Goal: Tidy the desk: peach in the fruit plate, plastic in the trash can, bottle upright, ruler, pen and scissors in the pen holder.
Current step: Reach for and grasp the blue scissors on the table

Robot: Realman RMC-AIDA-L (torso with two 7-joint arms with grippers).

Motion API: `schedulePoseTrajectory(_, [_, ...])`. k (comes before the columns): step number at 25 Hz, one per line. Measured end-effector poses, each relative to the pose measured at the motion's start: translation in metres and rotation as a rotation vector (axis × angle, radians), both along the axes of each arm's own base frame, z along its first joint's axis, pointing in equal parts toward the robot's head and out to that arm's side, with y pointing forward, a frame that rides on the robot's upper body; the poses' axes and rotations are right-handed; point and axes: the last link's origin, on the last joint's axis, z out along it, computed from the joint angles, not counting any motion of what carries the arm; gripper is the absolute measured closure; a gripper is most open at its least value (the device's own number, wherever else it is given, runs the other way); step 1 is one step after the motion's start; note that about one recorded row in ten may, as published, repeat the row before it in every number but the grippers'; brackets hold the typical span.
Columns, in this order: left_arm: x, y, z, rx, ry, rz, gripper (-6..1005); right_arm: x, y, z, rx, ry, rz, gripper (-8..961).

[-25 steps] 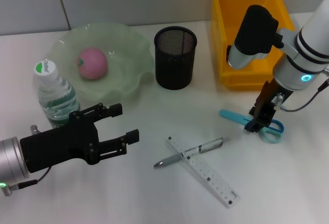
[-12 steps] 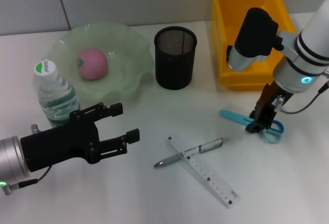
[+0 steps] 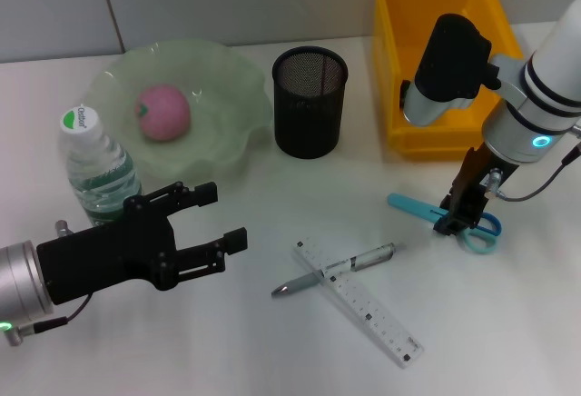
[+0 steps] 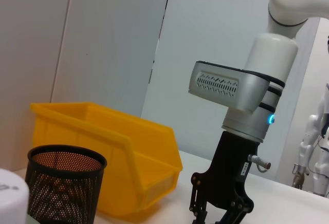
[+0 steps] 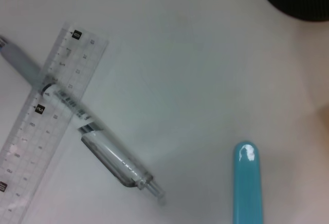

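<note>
step: scissors pickup | right end effector (image 3: pixel 451 221) low over teal-handled scissors (image 3: pixel 443 217), fingers' spread not discernible | scissors flat on white surface (image 3: pixel 272 351), long axis running toward black mesh pen holder (image 3: pixel 310 101) | left end effector (image 3: pixel 216 222) spread, idle, farther off

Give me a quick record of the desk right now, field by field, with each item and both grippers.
peach: in the fruit plate
bottle: upright
pen: lying across the ruler
scissors: flat on the desk, right gripper down at them
pen holder: nothing sticking out of it
left gripper: open, holding nothing
</note>
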Motion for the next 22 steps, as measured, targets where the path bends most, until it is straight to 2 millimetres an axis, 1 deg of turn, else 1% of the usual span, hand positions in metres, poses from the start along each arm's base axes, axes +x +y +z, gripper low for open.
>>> schedulePoseTrajectory(22, [0.0013,0.0012,-0.0001,0.000,-0.001,-0.004,197,0.0022,0.0004,0.0012,0.004,-0.015,0.000,637])
